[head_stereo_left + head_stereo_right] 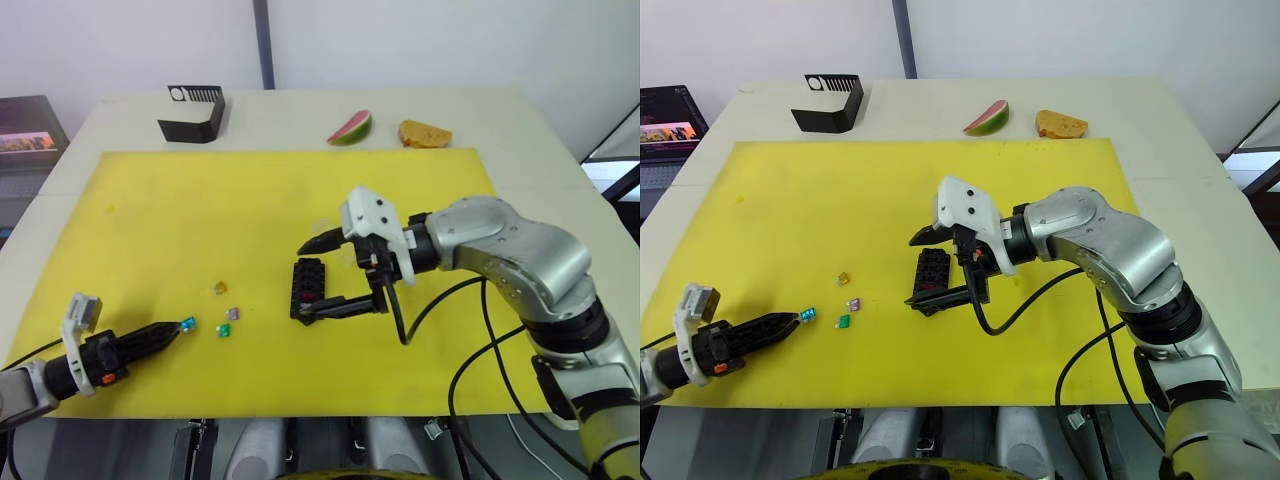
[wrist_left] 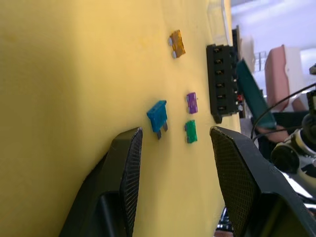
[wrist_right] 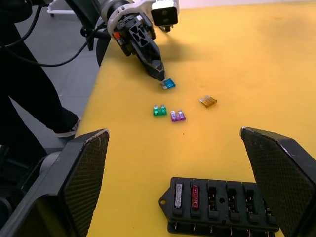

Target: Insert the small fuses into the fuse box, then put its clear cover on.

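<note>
While open, left hand (image 1: 180, 328) beside blue fuse (image 1: 187, 323)

Bright even indoor light, soft shadows on the yellow mat (image 1: 200, 200), wrist-view foreground slightly blurred

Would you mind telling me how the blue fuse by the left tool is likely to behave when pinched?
The blue fuse looks tiny and flat, so probably light and easily nudged aside. Its smooth plastic may slip between the left tool fingers. It lies flat on the yellow mat, so unlikely to roll.

Robot lab: yellow mat (image 1: 280, 190), toy food (image 1: 349, 128).
</note>
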Controlling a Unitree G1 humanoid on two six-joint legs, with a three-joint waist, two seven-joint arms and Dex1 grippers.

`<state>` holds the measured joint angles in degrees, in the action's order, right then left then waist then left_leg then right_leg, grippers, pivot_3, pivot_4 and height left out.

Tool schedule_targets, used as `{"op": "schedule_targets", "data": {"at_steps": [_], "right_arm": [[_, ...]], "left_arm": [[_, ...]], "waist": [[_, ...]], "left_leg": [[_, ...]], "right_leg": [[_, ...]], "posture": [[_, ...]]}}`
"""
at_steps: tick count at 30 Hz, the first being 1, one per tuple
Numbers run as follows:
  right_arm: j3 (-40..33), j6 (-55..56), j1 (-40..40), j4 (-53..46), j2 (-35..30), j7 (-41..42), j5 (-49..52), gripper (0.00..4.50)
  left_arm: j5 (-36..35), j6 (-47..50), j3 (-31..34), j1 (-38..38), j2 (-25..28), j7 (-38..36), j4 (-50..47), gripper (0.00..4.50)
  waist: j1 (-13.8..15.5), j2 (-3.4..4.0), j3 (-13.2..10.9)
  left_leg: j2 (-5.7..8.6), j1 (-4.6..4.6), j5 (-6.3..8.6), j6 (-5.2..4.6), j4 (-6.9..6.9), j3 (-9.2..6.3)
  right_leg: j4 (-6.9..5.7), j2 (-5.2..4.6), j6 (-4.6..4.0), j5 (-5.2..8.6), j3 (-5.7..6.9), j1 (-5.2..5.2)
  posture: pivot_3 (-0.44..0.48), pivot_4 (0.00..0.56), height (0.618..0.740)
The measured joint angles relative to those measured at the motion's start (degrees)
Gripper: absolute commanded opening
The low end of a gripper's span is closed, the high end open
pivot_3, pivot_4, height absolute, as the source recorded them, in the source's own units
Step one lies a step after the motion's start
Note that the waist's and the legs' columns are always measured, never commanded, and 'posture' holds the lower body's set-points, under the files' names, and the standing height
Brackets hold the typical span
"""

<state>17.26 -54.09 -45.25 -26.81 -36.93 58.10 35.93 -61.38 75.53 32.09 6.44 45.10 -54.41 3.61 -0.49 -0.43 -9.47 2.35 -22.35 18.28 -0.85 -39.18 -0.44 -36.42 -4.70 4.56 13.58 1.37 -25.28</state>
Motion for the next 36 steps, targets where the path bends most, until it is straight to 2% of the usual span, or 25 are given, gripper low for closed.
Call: {"op": "schedule_targets", "data": {"at_steps": [16, 25, 28, 36], "right_arm": [[0.24, -0.04, 0.0, -0.04, -0.09, -0.71, -1.17, 4.5], [0.25, -0.03, 0.03, -0.27, -0.1, -1.5, -1.61, 4.5], [0.25, -0.02, 0.05, -0.47, -0.1, -1.53, -1.92, 4.5], [0.25, 0.53, 0.55, -0.53, -0.18, -1.47, -2.13, 4.5]], "left_arm": [[1.11, 0.39, -4.52, -6.16, -0.84, 1.61, 1.15, 2.28], [2.07, -0.15, -5.79, -6.69, -0.41, 0.59, 2.57, 2.28], [2.57, -0.62, -6.07, -6.75, -0.39, 0.63, 2.94, 1.52], [3.3, -1.58, -6.54, -6.2, -0.42, 0.49, 2.42, 1.52]], "waist": [[1.2, 0.07, 0.04], [1.15, 0.15, 0.09], [1.13, 0.18, 0.11], [0.99, 0.2, 0.11]], "left_leg": [[0.03, 0.01, 0.0, 0.0, 0.0, 0.0], [0.03, 0.01, 0.0, 0.0, 0.0, 0.0], [0.03, 0.01, 0.0, 0.0, 0.0, 0.0], [0.03, 0.03, 0.0, -0.01, 0.01, 0.0]], "right_leg": [[0.01, -0.03, -0.01, -0.01, 0.0, 0.01], [0.01, -0.03, -0.01, -0.01, 0.0, 0.01], [0.01, -0.04, -0.01, -0.01, 0.0, 0.01], [0.01, -0.03, -0.02, -0.01, -0.01, 0.01]], "posture": [[0.0, 0.15, 0.74], [0.0, 0.15, 0.74], [0.0, 0.15, 0.74], [0.0, 0.15, 0.74]]}}
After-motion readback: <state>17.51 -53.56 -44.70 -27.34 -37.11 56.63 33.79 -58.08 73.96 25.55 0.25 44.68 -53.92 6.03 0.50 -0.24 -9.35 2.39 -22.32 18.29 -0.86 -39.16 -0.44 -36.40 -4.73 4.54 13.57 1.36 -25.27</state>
